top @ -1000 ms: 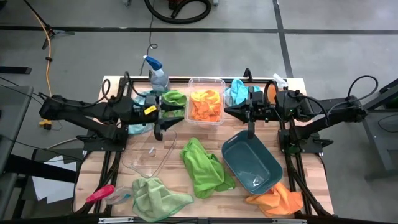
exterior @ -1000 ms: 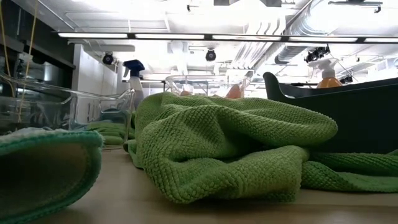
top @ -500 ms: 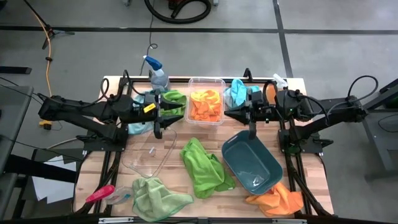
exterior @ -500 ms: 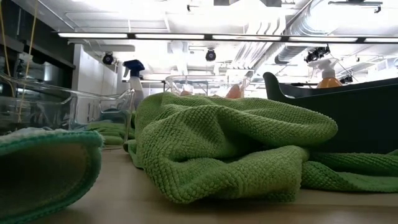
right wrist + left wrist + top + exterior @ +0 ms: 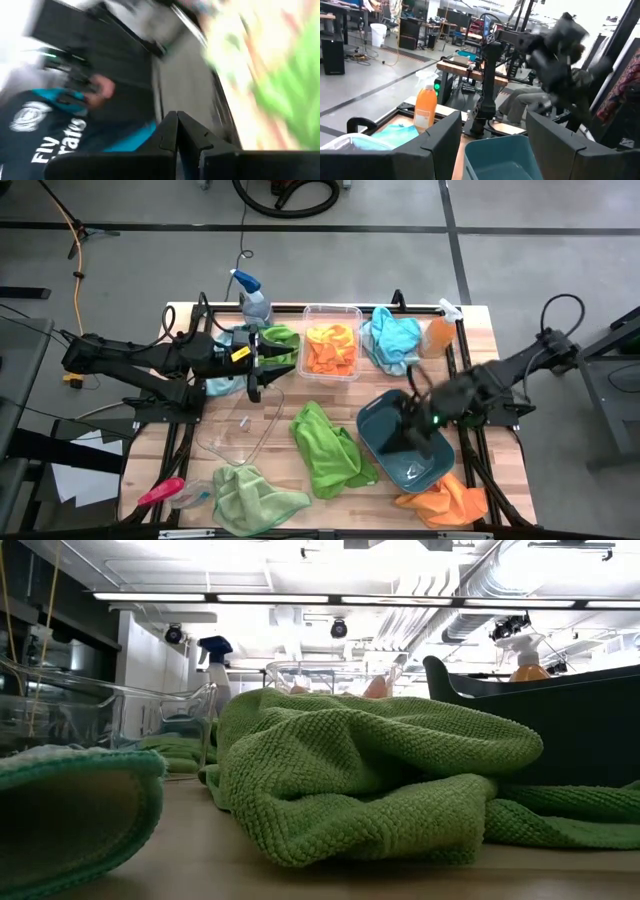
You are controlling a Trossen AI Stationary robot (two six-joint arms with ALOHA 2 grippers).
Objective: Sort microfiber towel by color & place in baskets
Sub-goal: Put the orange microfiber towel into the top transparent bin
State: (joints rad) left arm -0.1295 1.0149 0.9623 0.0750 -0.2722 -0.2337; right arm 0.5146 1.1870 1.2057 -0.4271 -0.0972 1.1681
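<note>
Orange towels (image 5: 332, 350) lie in the clear deep tub (image 5: 308, 315). A light blue towel (image 5: 392, 338) lies on the table's far right part. A green towel (image 5: 325, 445) lies mid-table and fills the low view (image 5: 380, 780). A pale green towel (image 5: 255, 500) and an orange towel (image 5: 445, 500) lie by the near edge. My left gripper (image 5: 288, 361) hovers open beside a green towel (image 5: 281, 337), its fingers wide apart in its wrist view (image 5: 495, 135). My right gripper (image 5: 413, 423) is shut (image 5: 177, 127) above the teal basin (image 5: 380, 442).
The clear shallow dish (image 5: 240, 430) sits left of centre. A blue-topped spray bottle (image 5: 250, 298) and an orange one (image 5: 438, 332) stand at the far edge. A pink-handled tool (image 5: 160, 492) lies at the near left corner. A light blue cloth (image 5: 222, 385) shows under the left arm.
My right arm has swung quickly from the far side, beside the light blue towel, toward the near edge and now hangs over the teal basin, tipped downward. The light blue towel is now uncovered. My left arm has kept still.
</note>
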